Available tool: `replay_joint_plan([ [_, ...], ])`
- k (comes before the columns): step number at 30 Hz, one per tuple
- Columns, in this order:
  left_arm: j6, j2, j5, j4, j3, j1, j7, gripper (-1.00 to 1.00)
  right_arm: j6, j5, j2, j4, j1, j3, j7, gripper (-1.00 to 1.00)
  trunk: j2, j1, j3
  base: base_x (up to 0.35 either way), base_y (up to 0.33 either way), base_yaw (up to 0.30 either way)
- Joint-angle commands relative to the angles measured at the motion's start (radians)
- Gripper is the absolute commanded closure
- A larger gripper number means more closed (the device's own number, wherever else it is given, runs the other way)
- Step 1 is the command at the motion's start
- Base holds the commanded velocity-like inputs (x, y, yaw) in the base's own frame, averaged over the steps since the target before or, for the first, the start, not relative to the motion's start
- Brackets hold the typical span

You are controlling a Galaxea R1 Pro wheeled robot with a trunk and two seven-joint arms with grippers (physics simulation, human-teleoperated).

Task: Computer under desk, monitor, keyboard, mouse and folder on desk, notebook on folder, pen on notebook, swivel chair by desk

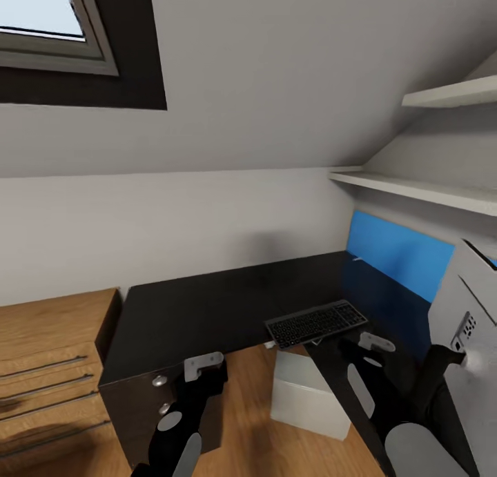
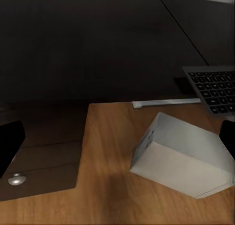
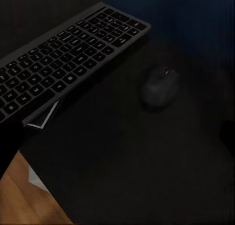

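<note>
Lying on the long black L-shaped desk (image 1: pixel 207 304), the slim grey keyboard with black keys (image 1: pixel 316 323) sits at the desk's inner corner, its near end jutting over the edge; the left wrist view catches that end too (image 2: pixel 215 90). In the right wrist view the keyboard (image 3: pixel 63 63) has a small dark rounded mouse (image 3: pixel 159 85) just beside it on the dark desktop. Below the desk edge, the plain light grey boxy computer tower (image 1: pixel 307 397) lies on the wood floor (image 1: pixel 248 429), turned at an angle in the left wrist view (image 2: pixel 181 156). The very wide monitor with pale grey-white back (image 1: pixel 462 325) stands at the right, and a flat bright blue panel (image 1: pixel 400 256) leans at the wall behind it. A light wood cabinet with bar handles (image 1: pixel 52 366) stands left of the desk's dark drawer pedestal (image 1: pixel 138 401). The left gripper (image 1: pixel 203 366) hangs before the pedestal and the right gripper (image 1: pixel 376 342) hovers over the desk near the keyboard; whether either pincer is spread or pressed together, I cannot tell.
</note>
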Motion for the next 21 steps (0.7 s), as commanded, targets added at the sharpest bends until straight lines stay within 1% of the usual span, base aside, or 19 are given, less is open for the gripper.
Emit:
replay_joint_plan([
  [1,0.003,0.000,0.009,-0.001,-0.002,-0.001,0.009,-1.00,-0.002,-0.004,0.000,-0.002,0.000,0.001,-0.004,-1.00,-0.001,0.000,-0.001,0.003,0.000,-0.206],
  [2,0.003,0.000,0.009,-0.001,-0.002,-0.001,0.009,-1.00,-0.016,0.004,0.000,-0.001,0.000,0.001,-0.004,-1.00,-0.001,0.000,-0.001,0.001,0.000,-0.121],
  [6,0.003,0.000,0.009,-0.001,-0.002,-0.001,0.009,-1.00,-0.026,0.015,0.001,0.001,0.001,0.002,-0.004,-1.00,-0.001,0.000,0.000,0.001,0.000,-0.069],
  [9,0.003,0.000,0.009,-0.001,-0.002,-0.001,0.009,-1.00,-0.028,0.023,0.001,0.002,0.001,0.002,-0.004,-1.00,-0.001,0.000,0.000,0.000,0.000,-0.026],
  [12,0.003,0.000,0.009,-0.003,-0.002,-0.001,0.009,-1.00,-0.030,0.043,0.001,0.007,0.001,0.002,-0.003,-1.00,-0.001,0.000,0.000,0.000,0.000,-0.006],
  [15,0.003,0.000,0.009,-0.006,-0.002,-0.001,0.009,-1.00,-0.031,0.050,0.001,0.009,0.001,0.002,-0.003,-1.00,-0.001,0.000,0.000,0.025,0.000,-0.002],
  [18,0.004,0.000,0.009,-0.008,-0.002,-0.001,0.009,-1.00,-0.031,0.055,0.000,0.009,0.001,0.001,-0.001,-1.00,-0.001,0.000,0.000,0.130,0.000,-0.001],
  [21,0.004,0.000,0.009,-0.011,-0.002,-0.001,0.009,-1.00,-0.030,0.058,0.000,0.010,0.001,0.001,-0.002,-1.00,-0.001,0.000,0.000,0.234,0.000,0.000],
])
